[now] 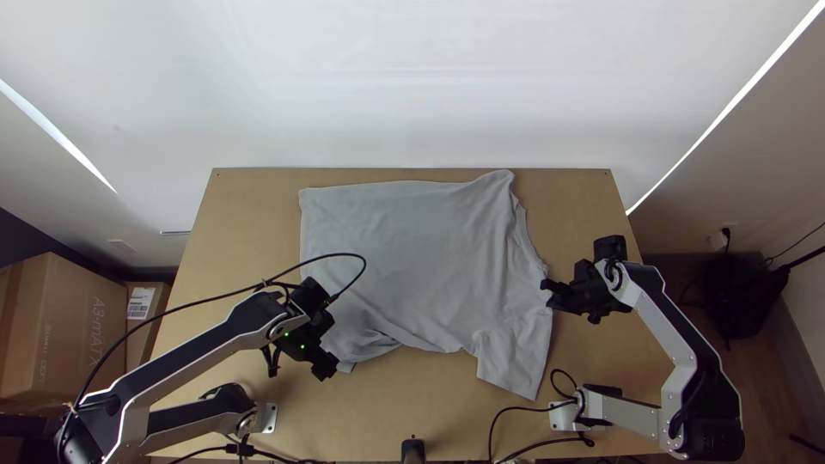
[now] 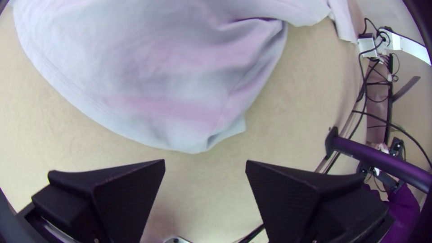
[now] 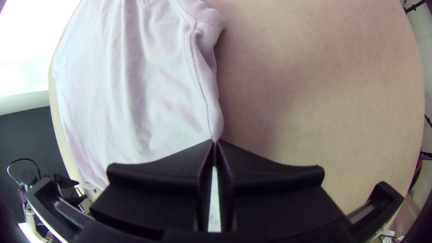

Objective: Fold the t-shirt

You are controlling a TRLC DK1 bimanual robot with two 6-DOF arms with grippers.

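1. clock ref: top view, 12 = table's far edge. t-shirt (image 1: pixel 412 258) mid-table (image 1: pixel 232 223), mostly spread, near side rumpled. long axis runs 9 to 3: hem at 9, collar edge (image 1: pixel 527 236) at 3.
2. left gripper (image 2: pixel 205 160): fingers wide, nothing between them. near hem corner (image 2: pixel 191 145) sits just past the tips, roughly 3 o'clock from it; bulk of shirt toward 1-2.
3. right gripper (image 3: pixel 215 141): fingers narrow, pinching cloth at the collar-end edge. shirt body toward 9-10, near sleeve (image 1: pixel 513 369) toward 7.
4. nearer arm for that corner is clearly left. i'd read this as setup for a near-to-far fold: left takes the corner, then both carry toward 12. fold still to do.
5. risk: corner looks doubled, so left could pinch one layer only. square up on it before closing.
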